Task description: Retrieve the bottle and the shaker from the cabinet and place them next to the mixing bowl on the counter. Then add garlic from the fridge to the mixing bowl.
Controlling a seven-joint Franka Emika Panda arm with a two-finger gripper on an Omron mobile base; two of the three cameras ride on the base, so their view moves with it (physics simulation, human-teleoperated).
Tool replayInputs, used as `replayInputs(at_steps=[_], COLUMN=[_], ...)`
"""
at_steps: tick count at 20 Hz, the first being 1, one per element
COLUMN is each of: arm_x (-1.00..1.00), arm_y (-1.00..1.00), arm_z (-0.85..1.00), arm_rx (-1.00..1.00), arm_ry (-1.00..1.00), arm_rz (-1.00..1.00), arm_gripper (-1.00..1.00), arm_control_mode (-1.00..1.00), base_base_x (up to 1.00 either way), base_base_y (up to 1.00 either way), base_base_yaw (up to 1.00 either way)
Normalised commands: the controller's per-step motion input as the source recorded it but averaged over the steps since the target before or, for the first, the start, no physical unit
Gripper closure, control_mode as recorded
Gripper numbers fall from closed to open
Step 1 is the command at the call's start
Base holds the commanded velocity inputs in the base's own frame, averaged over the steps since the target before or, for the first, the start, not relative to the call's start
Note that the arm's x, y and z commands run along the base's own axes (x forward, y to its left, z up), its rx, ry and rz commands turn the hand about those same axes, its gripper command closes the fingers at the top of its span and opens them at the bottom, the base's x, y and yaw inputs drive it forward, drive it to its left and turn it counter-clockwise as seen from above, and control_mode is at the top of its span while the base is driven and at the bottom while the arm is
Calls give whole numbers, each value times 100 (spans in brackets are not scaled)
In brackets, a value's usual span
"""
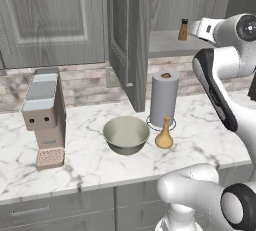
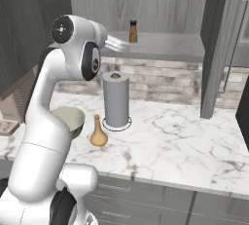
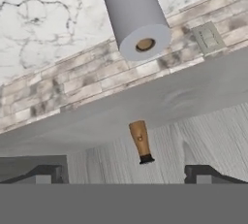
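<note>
The brown shaker [image 1: 183,29] [image 2: 133,31] with a dark cap stands on the shelf of the open cabinet. My gripper [image 1: 195,28] [image 2: 120,44] is raised to shelf height just in front of it, open and holding nothing. In the rolled hand view the shaker [image 3: 141,141] appears upside down, centred between the widely spread fingertips [image 3: 48,173], a short way ahead of my gripper [image 3: 126,174]. The tan round-bellied bottle [image 1: 164,134] [image 2: 98,131] stands on the counter right beside the grey mixing bowl [image 1: 126,134] [image 2: 70,119]. Garlic and fridge are out of view.
A grey paper towel roll [image 1: 164,97] [image 2: 115,99] [image 3: 135,17] stands behind the bottle, under the shelf. The open cabinet door [image 1: 127,40] hangs left of the shelf. A coffee machine [image 1: 45,117] sits at the counter's left. A wall outlet [image 3: 207,37] is on the brick backsplash.
</note>
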Motion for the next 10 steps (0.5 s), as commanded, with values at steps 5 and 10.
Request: replayInputs(at_steps=[5,10], arm_x=[25,31], arm_y=[0,5], arm_z=[19,1], arm_rx=[-10,-11], arm_ry=[4,9], arm_rz=[5,0], arm_gripper=[-100,-100], arm_control_mode=[-100,-100], base_base_x=[0,0], base_base_y=[0,0], base_base_yaw=[0,0])
